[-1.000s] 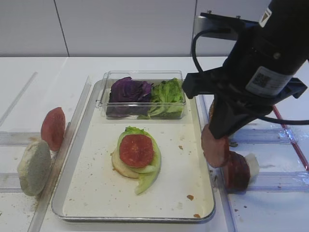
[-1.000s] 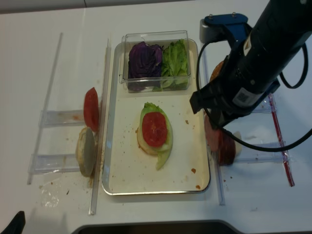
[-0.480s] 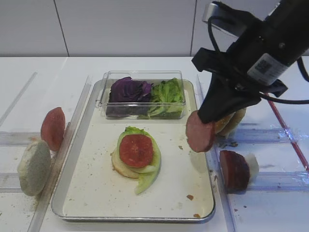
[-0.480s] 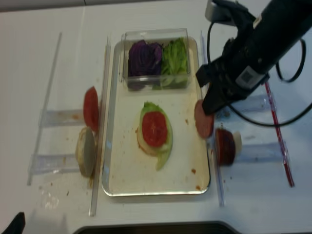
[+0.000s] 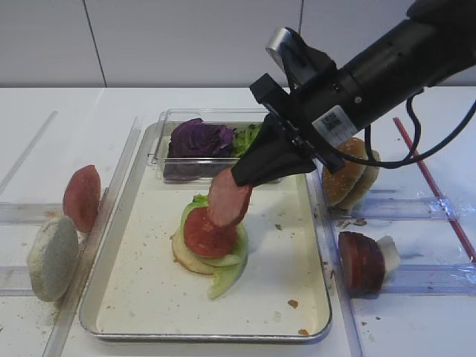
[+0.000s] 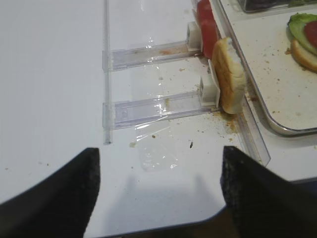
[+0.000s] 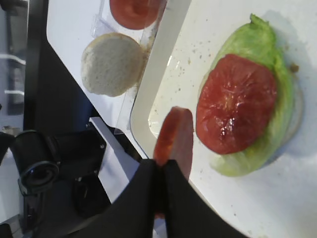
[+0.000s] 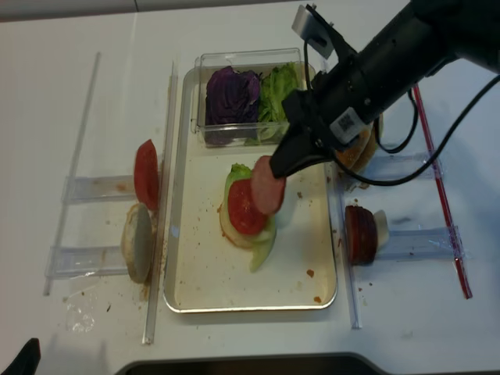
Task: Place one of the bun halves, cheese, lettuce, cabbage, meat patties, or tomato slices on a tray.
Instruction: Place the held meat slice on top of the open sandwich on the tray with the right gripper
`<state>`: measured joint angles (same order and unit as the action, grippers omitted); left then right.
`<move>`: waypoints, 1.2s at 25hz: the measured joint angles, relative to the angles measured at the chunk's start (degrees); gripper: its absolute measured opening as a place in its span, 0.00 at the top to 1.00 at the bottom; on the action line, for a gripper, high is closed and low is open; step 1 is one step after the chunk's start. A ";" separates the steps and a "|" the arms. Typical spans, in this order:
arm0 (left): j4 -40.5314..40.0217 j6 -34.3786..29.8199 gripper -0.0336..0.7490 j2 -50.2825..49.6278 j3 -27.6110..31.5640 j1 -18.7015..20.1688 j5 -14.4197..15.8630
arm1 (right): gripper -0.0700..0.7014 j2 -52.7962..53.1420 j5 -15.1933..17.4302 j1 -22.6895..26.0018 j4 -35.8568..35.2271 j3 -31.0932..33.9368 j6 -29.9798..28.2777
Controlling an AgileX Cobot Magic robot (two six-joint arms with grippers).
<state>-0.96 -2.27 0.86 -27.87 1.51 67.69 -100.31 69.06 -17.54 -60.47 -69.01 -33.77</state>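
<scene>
Site: I judge a robotics test lab, not a kitchen | Evidence: bare white table (image 5: 44, 119), plain white panelled wall (image 5: 149, 37), clear acrylic racks (image 6: 148, 106) presenting food upright, cabled black arm (image 5: 387, 67) with code label.

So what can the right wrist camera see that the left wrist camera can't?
Of the two wrist views, only the right shows the right gripper with its fingers shut on a thin pink slice of meat, held on edge above the tray, beside the whole tomato slice lying on lettuce.

The left wrist view shows the clear plastic rails on the white table, and the left gripper's dark fingers standing apart.

Both show the pale floury bun half and the red slice next to it, standing outside the tray's rim.
</scene>
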 joint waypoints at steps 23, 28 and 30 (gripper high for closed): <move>0.00 0.00 0.35 0.00 0.00 0.00 0.00 | 0.85 -9.68 -1.48 -3.32 -11.76 0.00 -6.92; 0.00 0.00 0.35 0.00 0.00 0.00 0.00 | 0.85 -9.95 -1.48 -3.32 -11.85 0.00 -7.42; 0.00 0.00 0.35 0.00 0.00 0.00 0.00 | 0.85 -10.61 -1.48 -3.32 -11.85 0.00 -7.90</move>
<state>-0.96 -2.27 0.86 -27.87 1.51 67.69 -110.92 67.58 -20.85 -72.33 -69.01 -41.67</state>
